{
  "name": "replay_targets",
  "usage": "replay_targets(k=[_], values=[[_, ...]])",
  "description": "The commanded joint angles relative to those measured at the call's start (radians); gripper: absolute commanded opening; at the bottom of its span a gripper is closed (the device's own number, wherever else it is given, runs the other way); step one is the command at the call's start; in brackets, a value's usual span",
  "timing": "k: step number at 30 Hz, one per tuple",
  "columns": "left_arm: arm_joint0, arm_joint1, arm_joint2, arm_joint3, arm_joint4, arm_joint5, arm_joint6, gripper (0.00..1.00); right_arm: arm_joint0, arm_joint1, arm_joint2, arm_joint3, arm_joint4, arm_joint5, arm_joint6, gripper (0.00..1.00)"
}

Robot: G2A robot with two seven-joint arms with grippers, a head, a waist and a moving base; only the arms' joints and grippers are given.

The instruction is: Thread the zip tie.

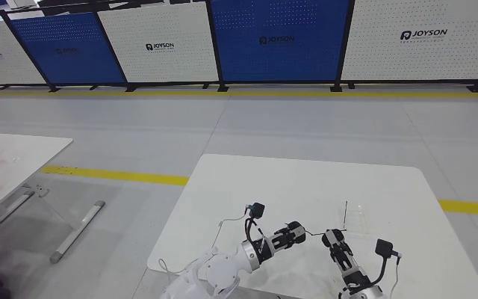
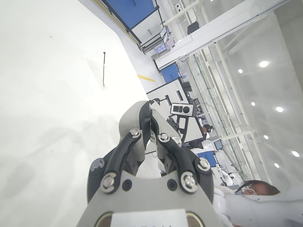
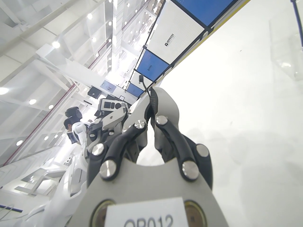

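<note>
- Nearest me, my left pincer (image 2: 149,106) is pressed closed over the near part of the desk (image 1: 246,194); whether it pinches anything I cannot tell.
- Just beside it, my right pincer (image 3: 152,93) is clamped on the zip tie (image 3: 144,86), with the head end poking past the tips.
- I judge the tail must meet the head slot squarely, so I want small, slow corrections.
- Farther out, a loose zip tie (image 1: 345,213) lies by a clear bag (image 1: 361,218); I'll ignore it.

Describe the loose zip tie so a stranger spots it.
Look at the right half of the white table. The thin black loose zip tie lies flat beside a clear bag; the other zip tie is pinched in the right end effector.
</note>
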Motion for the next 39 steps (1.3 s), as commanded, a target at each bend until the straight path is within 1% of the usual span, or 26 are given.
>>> replay_targets(k=[1,5,9,11,12,16,19,25,29,31,35,39], values=[[-0.002,0.001,0.000,0.002,-0.007,-0.003,-0.009,0.00,0.000,0.000,0.000,0.000,0.003,-0.006,0.003,0.00],[-0.003,0.000,0.005,0.010,-0.075,-0.029,-0.041,0.00,0.003,-0.002,-0.001,0.002,0.010,-0.020,0.008,0.00],[-0.003,-0.003,0.001,0.020,-0.126,-0.042,-0.016,0.00,0.005,-0.003,-0.002,0.003,0.013,-0.026,0.009,0.00],[-0.002,-0.005,0.002,0.025,-0.149,-0.042,-0.004,0.00,0.004,-0.004,-0.002,0.002,0.012,-0.030,0.007,0.00],[-0.005,-0.005,0.004,0.030,-0.157,-0.039,-0.009,0.00,0.003,-0.004,-0.001,0.001,0.012,-0.033,0.005,0.00],[-0.016,-0.008,0.015,0.045,-0.175,-0.035,-0.016,0.00,0.002,-0.006,0.000,-0.001,0.019,-0.042,-0.001,0.00],[-0.025,-0.009,0.020,0.052,-0.159,-0.022,-0.010,0.00,0.000,-0.006,0.004,-0.007,0.027,-0.042,-0.005,0.00],[-0.025,-0.009,0.020,0.052,-0.159,-0.022,-0.010,0.00,0.000,-0.006,0.011,-0.002,0.026,-0.040,-0.006,0.00],[-0.024,-0.009,0.022,0.050,-0.160,-0.020,-0.008,0.00,0.003,-0.008,0.010,0.001,0.016,-0.028,-0.008,0.00],[-0.023,-0.010,0.028,0.046,-0.179,-0.027,-0.022,0.00,0.005,-0.009,0.007,0.002,0.010,-0.024,-0.005,0.00],[-0.029,-0.010,0.029,0.055,-0.210,-0.046,-0.057,0.00,0.007,-0.011,0.002,0.002,0.006,-0.025,0.002,0.00],[-0.029,-0.008,0.024,0.058,-0.218,-0.058,-0.067,0.00,0.008,-0.012,0.004,0.001,0.008,-0.028,0.004,0.00]])
